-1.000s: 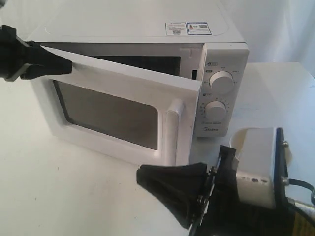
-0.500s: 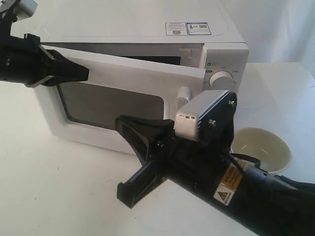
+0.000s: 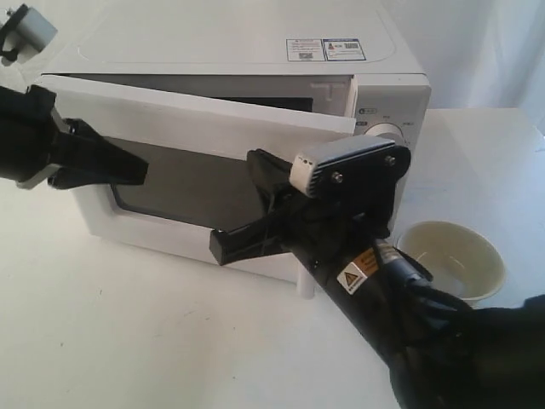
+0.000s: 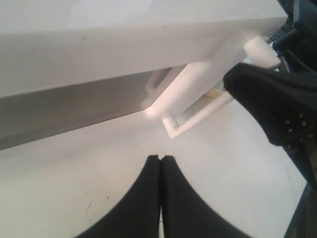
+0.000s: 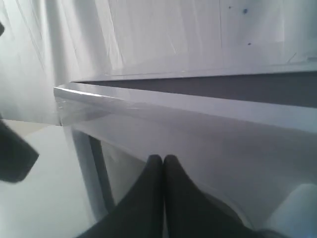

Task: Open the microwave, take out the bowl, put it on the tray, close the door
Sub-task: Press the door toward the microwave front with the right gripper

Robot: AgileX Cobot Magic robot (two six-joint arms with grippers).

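Observation:
The white microwave [image 3: 255, 43] stands at the back, and its door [image 3: 196, 119] is ajar, with a dark gap along the top. My right gripper [image 3: 254, 159] is shut and empty, its tips against the door's white front [image 5: 208, 134]; the arm hides most of the handle. In the right wrist view the gripper [image 5: 159, 157] shows both fingers pressed together. My left gripper [image 3: 141, 173] is shut and empty at the hinge side of the door, over the dark window. In the left wrist view the gripper [image 4: 161, 157] hangs above the table below the door edge. The cream bowl [image 3: 451, 256] sits on the white surface to the right of the microwave.
The upper knob [image 3: 390, 134] peeks out beside my right wrist camera [image 3: 345, 162]. Stickers [image 3: 328, 48] lie on the oven's top. The handle [image 4: 195, 91] and the right gripper's black body [image 4: 275, 106] show in the left wrist view. No tray shows.
The door has swung further towards the oven. My right arm moved forward over the table to the door face, uncovering the bowl. My left gripper dropped from the door's top edge to its window.

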